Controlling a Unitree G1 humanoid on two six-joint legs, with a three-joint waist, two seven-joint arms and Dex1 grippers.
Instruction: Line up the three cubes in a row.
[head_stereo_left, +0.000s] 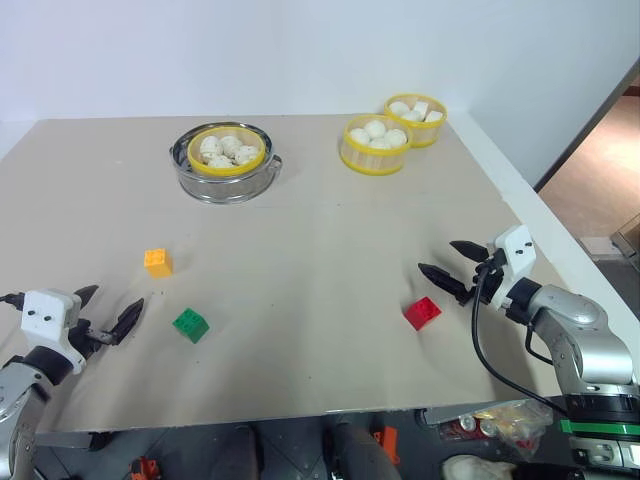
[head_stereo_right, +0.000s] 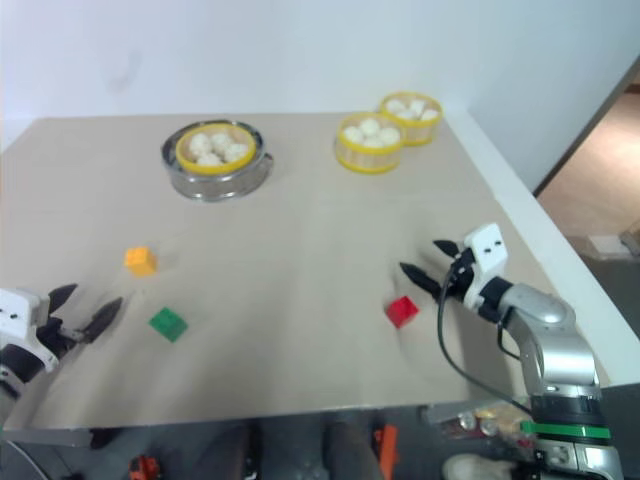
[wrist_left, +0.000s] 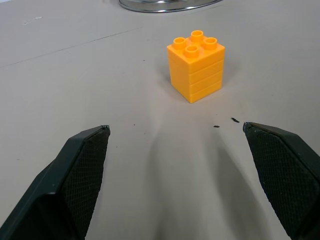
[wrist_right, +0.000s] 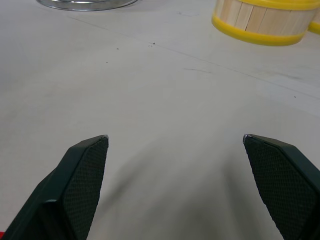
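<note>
We see the red cube (head_stereo_left: 422, 313) just beside our right gripper (head_stereo_left: 446, 264), whose fingers are spread wide and empty. The green cube (head_stereo_left: 190, 324) sits near our left gripper (head_stereo_left: 109, 313), also wide apart and holding nothing, with the yellow-orange cube (wrist_left: 195, 65) straight ahead of its fingers.

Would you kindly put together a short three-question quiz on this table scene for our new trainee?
1. True or false: the red cube is held by the right gripper.
2. Which cube lies nearest the left gripper? A) orange cube B) green cube C) red cube
3. Fill in: the three cubes are not yet in a ____.

Key: 1. False; it rests on the table, both grippers' jaws open. 2. A. 3. row.
</note>
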